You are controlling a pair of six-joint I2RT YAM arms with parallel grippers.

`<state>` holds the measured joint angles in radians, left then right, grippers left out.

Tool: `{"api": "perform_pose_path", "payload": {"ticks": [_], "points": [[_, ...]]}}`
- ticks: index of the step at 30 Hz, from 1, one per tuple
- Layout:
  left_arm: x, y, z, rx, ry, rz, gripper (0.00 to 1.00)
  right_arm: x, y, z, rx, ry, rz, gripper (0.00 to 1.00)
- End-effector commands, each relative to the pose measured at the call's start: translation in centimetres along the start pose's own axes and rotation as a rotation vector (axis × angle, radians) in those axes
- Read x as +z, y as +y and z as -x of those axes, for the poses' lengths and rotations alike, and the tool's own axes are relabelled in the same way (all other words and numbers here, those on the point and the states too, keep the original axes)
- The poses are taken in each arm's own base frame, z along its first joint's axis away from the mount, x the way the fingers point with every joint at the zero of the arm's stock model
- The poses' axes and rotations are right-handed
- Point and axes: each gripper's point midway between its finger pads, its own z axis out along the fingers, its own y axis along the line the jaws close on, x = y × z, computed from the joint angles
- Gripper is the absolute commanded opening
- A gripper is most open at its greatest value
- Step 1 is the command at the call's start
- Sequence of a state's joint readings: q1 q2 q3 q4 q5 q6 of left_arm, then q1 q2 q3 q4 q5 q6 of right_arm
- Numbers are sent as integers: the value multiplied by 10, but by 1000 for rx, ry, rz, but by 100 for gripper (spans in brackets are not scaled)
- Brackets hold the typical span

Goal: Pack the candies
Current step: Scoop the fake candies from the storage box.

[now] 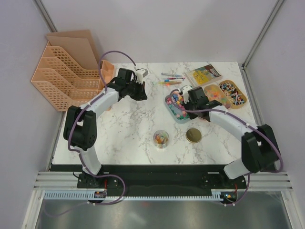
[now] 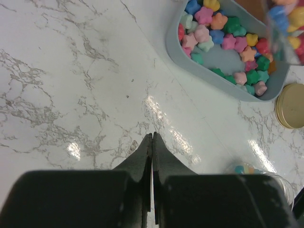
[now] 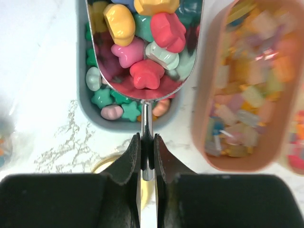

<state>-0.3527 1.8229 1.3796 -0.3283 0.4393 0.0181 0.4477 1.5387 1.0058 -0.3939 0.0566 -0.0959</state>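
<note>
Star-shaped candies (image 3: 118,102) in pink, green, yellow, orange and blue lie in a grey tray (image 3: 81,102), which also shows in the top view (image 1: 168,107). My right gripper (image 3: 147,138) is shut on the thin handle of a metal scoop (image 3: 186,71). The scoop is heaped with candies (image 3: 147,45) and held over the tray. In the top view the right gripper (image 1: 189,98) is above the tray. A small clear jar (image 1: 161,139) holds a few candies. My left gripper (image 2: 152,136) is shut and empty over bare marble, left of the tray (image 2: 190,64); it shows in the top view (image 1: 142,91).
A round gold lid (image 1: 193,135) lies right of the jar. Three peach trays, two (image 1: 214,92) with sweets and one (image 1: 233,93) with lollipops, stand right of the grey tray. Coloured pens (image 1: 171,79) and a yellow booklet (image 1: 204,74) lie behind. A peach file rack (image 1: 66,71) stands far left.
</note>
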Motion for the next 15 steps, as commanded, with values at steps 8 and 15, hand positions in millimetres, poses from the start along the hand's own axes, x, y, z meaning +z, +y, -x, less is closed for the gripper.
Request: {"api": "perform_pose_path", "payload": {"ticks": [8,15], "points": [[-59,10,24,152,-78,149,5,-129,16,20,-499,-240,200,0],[-84,21,9,125,-108,225,37,-145,14,-49,-735,-26,282,0]]}}
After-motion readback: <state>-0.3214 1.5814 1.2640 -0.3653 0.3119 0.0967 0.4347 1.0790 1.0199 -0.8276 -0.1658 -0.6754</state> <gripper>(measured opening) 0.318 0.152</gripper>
